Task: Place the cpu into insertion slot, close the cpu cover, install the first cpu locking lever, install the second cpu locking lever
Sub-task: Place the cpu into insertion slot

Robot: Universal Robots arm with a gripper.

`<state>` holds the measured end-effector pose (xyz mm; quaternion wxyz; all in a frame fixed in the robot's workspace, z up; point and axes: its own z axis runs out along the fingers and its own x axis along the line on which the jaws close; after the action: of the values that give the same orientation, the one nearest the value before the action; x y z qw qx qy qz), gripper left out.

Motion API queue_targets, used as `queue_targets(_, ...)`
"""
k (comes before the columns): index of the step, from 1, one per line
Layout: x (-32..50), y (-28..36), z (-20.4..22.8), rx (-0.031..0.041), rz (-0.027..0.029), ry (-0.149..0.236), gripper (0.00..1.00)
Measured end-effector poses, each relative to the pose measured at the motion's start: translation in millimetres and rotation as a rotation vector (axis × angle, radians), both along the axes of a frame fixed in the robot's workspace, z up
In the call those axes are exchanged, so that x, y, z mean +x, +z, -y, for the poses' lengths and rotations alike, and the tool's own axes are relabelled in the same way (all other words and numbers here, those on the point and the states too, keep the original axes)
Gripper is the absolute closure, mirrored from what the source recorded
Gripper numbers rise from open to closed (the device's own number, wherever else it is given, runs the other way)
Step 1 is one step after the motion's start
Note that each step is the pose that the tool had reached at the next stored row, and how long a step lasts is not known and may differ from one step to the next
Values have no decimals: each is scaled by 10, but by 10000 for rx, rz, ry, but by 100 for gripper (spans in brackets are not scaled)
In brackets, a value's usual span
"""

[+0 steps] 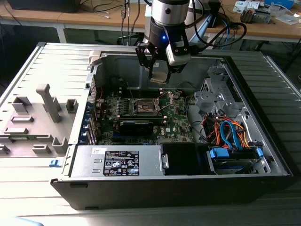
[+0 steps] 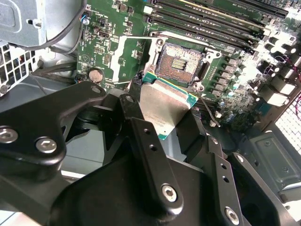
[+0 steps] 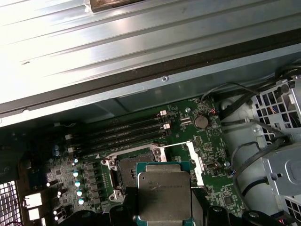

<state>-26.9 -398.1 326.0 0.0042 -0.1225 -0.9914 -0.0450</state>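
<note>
Jaws are clamped on the cpu, one black finger on each of two opposite edges. The chip sits flat between them, silvery face to the second wrist camera, green edge showing along the far side. I see no gap between the pads and the chip.

In the exterior view the gripper hangs inside the open computer case, above the green motherboard. The cpu is in the air, clear of the board, not seated.

The insertion slot is bare: dark centre, contact field exposed, silver rim around it. In both wrist views the chip hovers just beside it, overlapping one edge, not squared over it. In the first wrist view the slot peeks out past the chip's corner.

The cpu cover is swung open on one side of the slot, not down over it. I can't judge its exact angle.

Further out: the memory slots run along the slot's far side, and a coin cell sits near the cover. On the exterior view's right there is a drive bay with orange and blue cables. The power supply is along the near wall, and a grey fixture plate sits outside the case on the exterior view's left.
</note>
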Motion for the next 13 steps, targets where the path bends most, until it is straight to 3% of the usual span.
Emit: queue_targets(13,0,0,0,0,0,-89,45)
